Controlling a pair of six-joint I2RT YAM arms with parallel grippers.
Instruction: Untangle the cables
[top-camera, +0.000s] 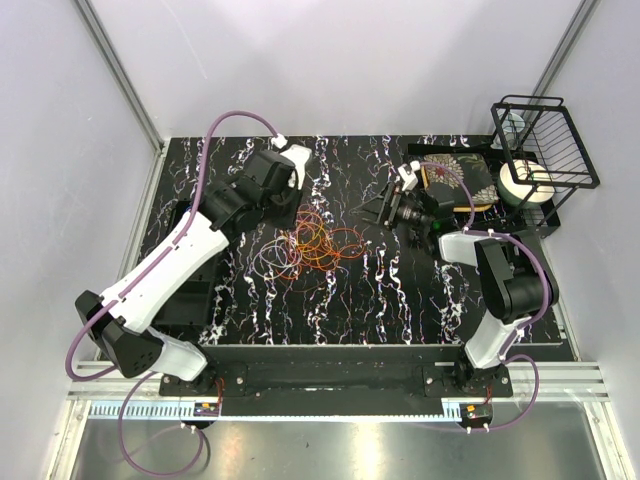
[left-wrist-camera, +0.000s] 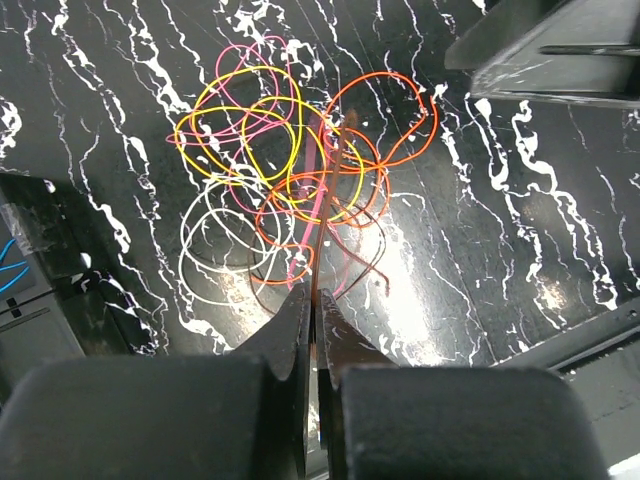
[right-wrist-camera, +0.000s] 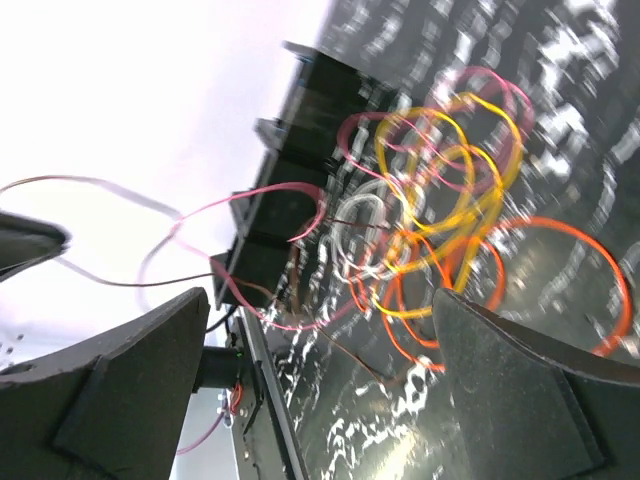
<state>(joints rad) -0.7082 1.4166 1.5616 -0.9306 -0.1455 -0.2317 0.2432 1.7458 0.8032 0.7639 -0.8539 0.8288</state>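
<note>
Jaws differ arm to arm. From above, the left gripper (top-camera: 293, 207) sits at the far-left edge of the cables (top-camera: 310, 245), its fingers too hidden under the wrist to read there. The right gripper (top-camera: 368, 208) points in from the right, fingers released and spread. The cables lie mid-table (top-camera: 400, 290), between the two grippers. They form one knot of overlapping loops, orange and yellow showing most, with a pale loop at the near left. One arm on each side looks meant for drawing a strand out against a second hold.

Left wrist view: the left gripper (left-wrist-camera: 313, 296) is clenched, tips pressed together. A thin dark-reddish strand and a pink one run straight from the tips into the cables (left-wrist-camera: 290, 170), so it appears to pinch at least one strand, though I cannot tell which. Yellow, pink, orange and white loops cross one another several times, and none lies free.

Right wrist view: the right gripper (right-wrist-camera: 320, 300) is wide open and holds nothing, with the cables (right-wrist-camera: 440, 190) framed between its fingers. They look blurred here. A pink strand and a thin brown one rise away from the knot toward the left — likely those in the other arm's pinch. The open fingers seem poised to take a different loop.
</note>
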